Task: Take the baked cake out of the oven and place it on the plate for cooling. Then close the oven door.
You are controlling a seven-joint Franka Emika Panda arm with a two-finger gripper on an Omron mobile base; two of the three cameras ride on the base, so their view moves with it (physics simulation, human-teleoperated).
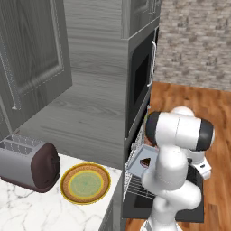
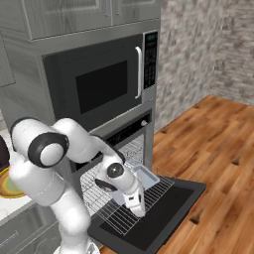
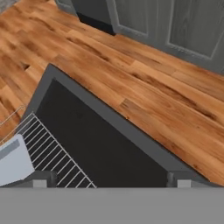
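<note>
Oven door (image 2: 149, 218) is dropped fully open, flat above the wood floor (image 2: 218, 163). Wire rack (image 2: 126, 208) is pulled out over the door. Grey baking tray (image 1: 140, 161) sits on the rack near its front edge, with the baked cake (image 1: 145, 163) on the tray, partly hidden behind the arm in the left base view. Oven (image 2: 126, 136) cavity is open below the microwave (image 2: 99, 82).

Gripper (image 3: 109, 179) hangs over the rack and door, pointing down at the door panel. Fingers (image 3: 43, 180) are spread wide, nothing between them. Tray corner looks just beside the left fingertip, though contact is hard to judge.

Plate (image 1: 85, 183) sits on the marble counter (image 1: 27, 210) near its right edge, just beside the toaster (image 1: 29, 163).
</note>
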